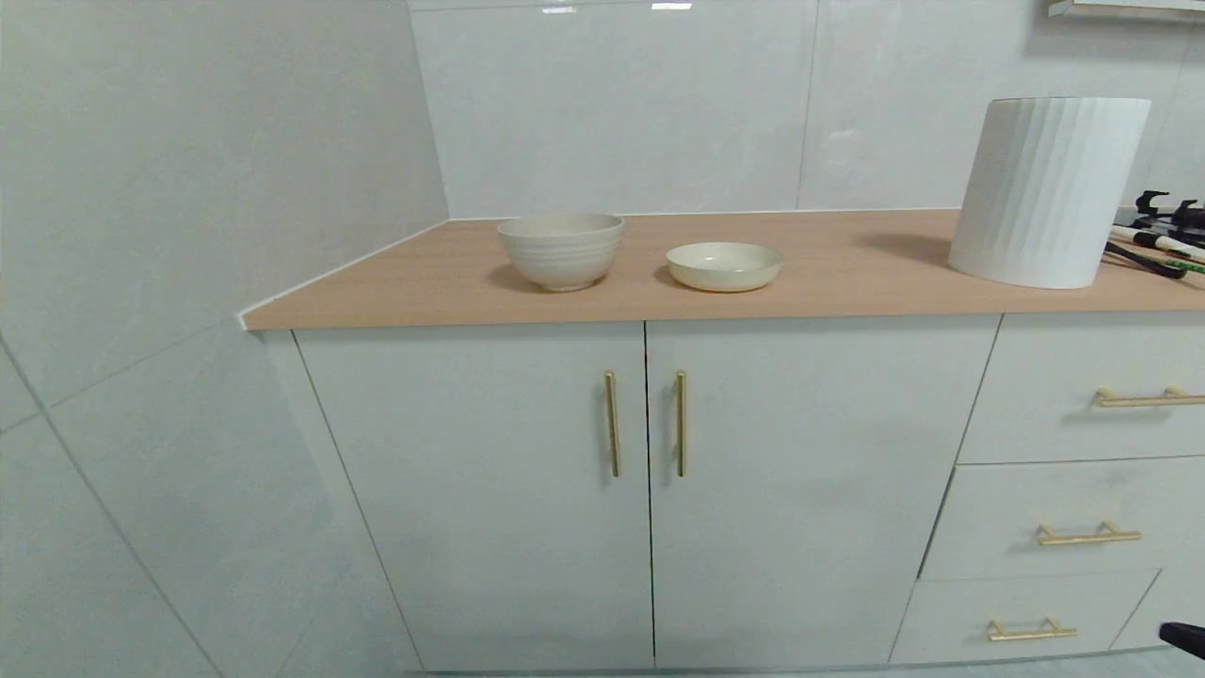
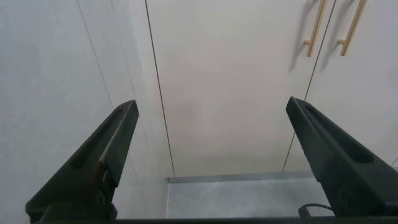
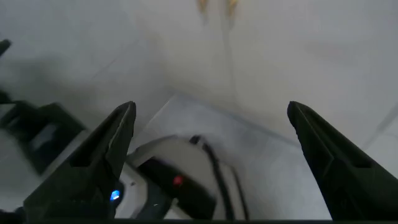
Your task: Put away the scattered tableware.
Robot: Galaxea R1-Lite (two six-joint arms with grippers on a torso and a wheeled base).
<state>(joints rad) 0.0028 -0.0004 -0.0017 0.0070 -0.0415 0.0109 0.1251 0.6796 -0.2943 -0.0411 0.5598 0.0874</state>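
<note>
A deep cream ribbed bowl stands on the wooden countertop, left of centre. Just to its right lies a shallow cream dish. Below them the white cabinet has two closed doors with gold handles. My left gripper hangs low in front of the cabinet doors, open, with nothing between its fingers. My right gripper is also open and empty, held low over the floor near the cabinet.
A tall white ribbed cylinder stands at the countertop's right end, with dark utensils behind it. Three drawers with gold handles sit right of the doors. A tiled wall closes off the left side.
</note>
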